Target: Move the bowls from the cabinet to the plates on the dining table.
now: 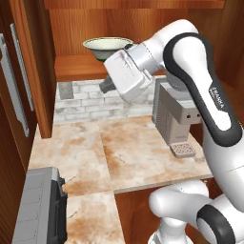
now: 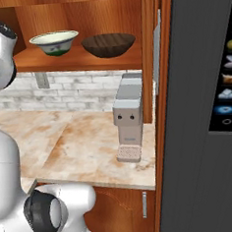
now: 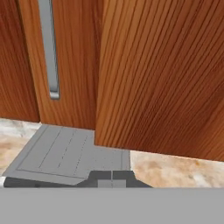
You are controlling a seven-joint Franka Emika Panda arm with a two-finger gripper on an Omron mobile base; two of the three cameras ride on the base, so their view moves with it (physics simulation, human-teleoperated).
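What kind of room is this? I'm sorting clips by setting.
Most likely a simulated home kitchen: an open wooden wall cabinet holding two bowls, a marbled stone counter backed by white brick, and what looks like a coffee machine.

The white arm (image 1: pixel 205 81) bends leftward at shelf height, its fingers (image 3: pixel 112 176) pressed together, empty.
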